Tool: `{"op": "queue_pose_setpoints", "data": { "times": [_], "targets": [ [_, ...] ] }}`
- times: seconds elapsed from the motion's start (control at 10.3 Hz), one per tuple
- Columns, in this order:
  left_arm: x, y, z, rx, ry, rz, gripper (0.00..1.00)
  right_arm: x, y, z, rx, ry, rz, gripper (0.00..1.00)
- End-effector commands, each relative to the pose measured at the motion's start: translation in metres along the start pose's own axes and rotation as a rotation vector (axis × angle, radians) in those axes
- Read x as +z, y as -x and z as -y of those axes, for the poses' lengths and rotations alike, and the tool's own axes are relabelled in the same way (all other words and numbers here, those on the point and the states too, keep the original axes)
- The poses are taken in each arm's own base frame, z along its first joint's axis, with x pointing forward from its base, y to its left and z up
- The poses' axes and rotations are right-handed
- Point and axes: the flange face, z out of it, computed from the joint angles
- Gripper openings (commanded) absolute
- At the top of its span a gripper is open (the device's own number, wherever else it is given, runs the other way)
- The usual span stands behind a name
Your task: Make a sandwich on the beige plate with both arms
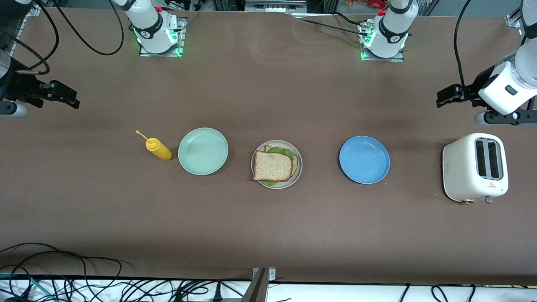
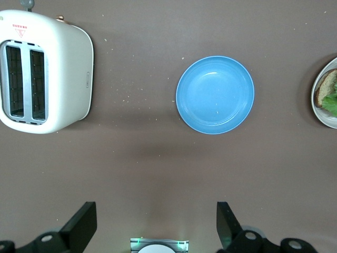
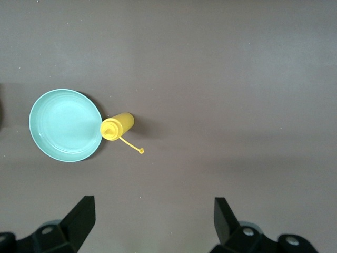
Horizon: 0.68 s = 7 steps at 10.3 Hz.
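Observation:
The sandwich [image 1: 272, 166], brown bread with green lettuce showing at its edges, lies on the beige plate [image 1: 290, 183] at the middle of the table. One edge of the sandwich [image 2: 327, 90] and of the beige plate [image 2: 319, 112] shows in the left wrist view. My left gripper [image 1: 444, 97] hangs open in the air at the left arm's end of the table, near the toaster, holding nothing. In its own view the left gripper [image 2: 156, 213] is over bare table. My right gripper [image 1: 70, 99] hangs open and holding nothing at the right arm's end, and in its own view the right gripper [image 3: 152, 208] is also over bare table.
A blue plate [image 1: 364, 160] lies between the beige plate and a white toaster [image 1: 475, 167]. A mint green plate [image 1: 203, 151] and a yellow squeeze bottle [image 1: 158, 149] lie toward the right arm's end. Cables run along the table's edge nearest the front camera.

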Motion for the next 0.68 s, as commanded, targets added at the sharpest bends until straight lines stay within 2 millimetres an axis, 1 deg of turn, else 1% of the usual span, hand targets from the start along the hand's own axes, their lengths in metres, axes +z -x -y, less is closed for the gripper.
{"op": "queue_pose_setpoints", "data": {
  "times": [0.0,0.29,0.48,0.58],
  "targets": [
    [-0.004,-0.001,0.0,-0.013,-0.03,-0.017,1.0,-0.006,-0.003,0.002,0.01,-0.012,-0.006,1.0],
    [-0.009,0.0,-0.002,-0.002,-0.026,-0.026,1.0,-0.006,-0.003,0.003,0.009,-0.014,-0.004,1.0],
    [-0.008,-0.01,-0.002,-0.004,-0.023,-0.024,1.0,-0.006,-0.003,0.003,0.01,-0.014,-0.006,1.0],
    [-0.003,-0.014,-0.003,-0.006,-0.035,-0.015,1.0,-0.006,-0.003,0.003,0.01,-0.014,-0.006,1.0]
  ]
}}
